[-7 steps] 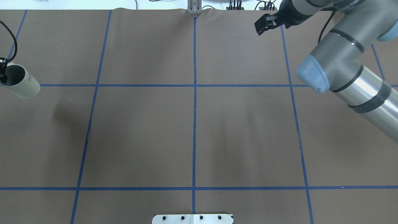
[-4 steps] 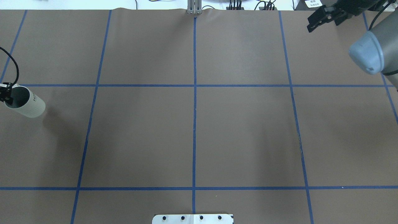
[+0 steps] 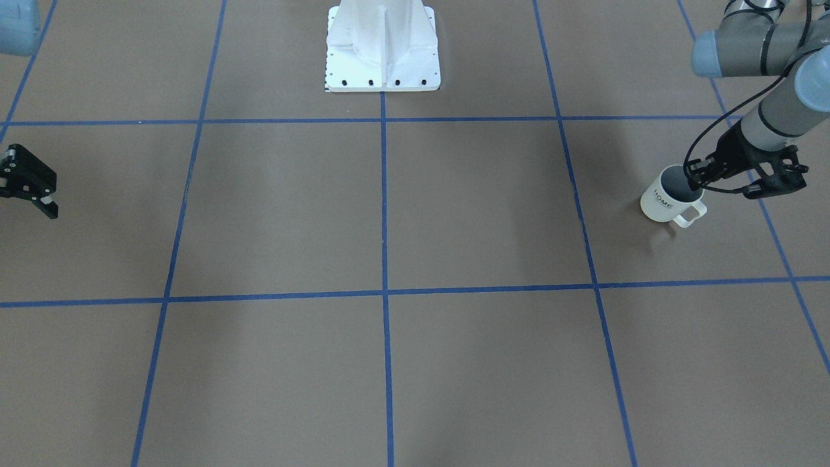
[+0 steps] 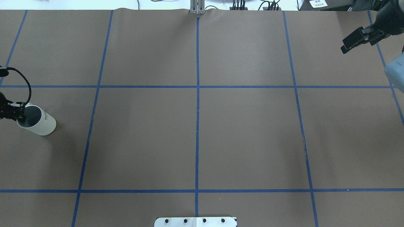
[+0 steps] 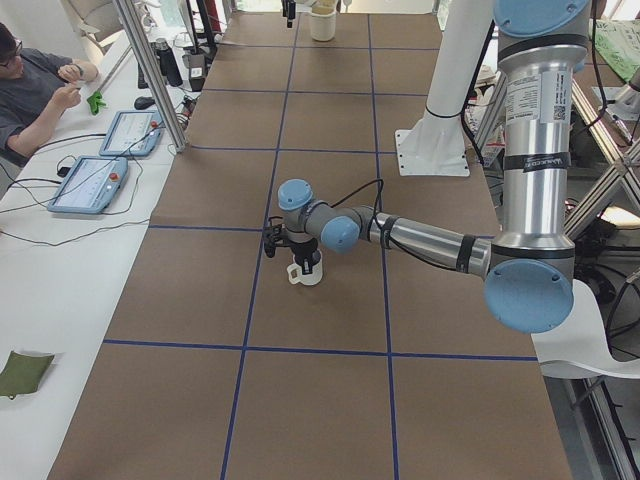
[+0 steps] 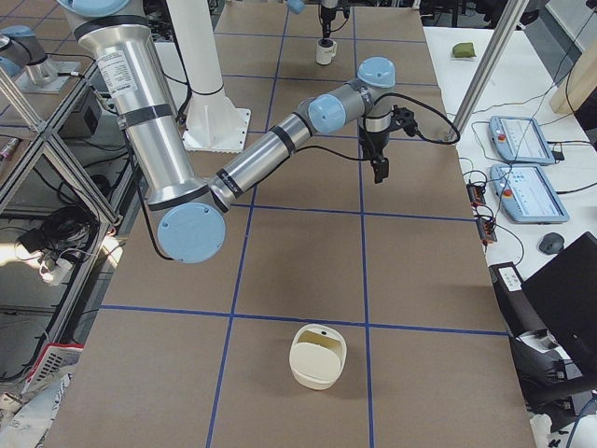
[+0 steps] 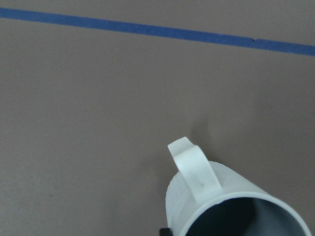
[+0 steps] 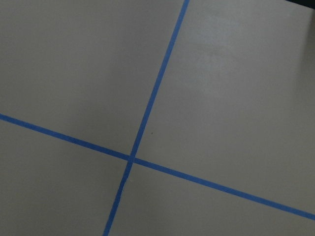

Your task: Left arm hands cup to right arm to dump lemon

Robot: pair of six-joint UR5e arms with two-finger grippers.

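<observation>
The cream-white "HOME" cup [image 4: 40, 124] is at the table's far left and stands upright. My left gripper [image 4: 17, 116] is shut on its rim, one finger inside and one outside. The front-facing view shows the cup [image 3: 666, 198] with its handle toward the camera and the left gripper [image 3: 699, 179] at its rim. The left wrist view shows the cup's handle and grey inside [image 7: 231, 206] as it stands on the table. No lemon shows in any view. My right gripper [image 4: 350, 42] is open and empty at the far right; it also shows in the front-facing view [image 3: 29, 194].
A cream round container [image 6: 317, 355] stands on the table near the robot's right end. The brown table [image 4: 246, 132] carries a grid of blue tape lines. Operators' benches with tablets [image 5: 90, 185] run along the far side. The robot's white base [image 3: 382, 45] is at the near edge.
My left gripper has carried the cup toward the robot's side of the table and lower, its shadow now close under it. My right arm has swung away to the far right.
</observation>
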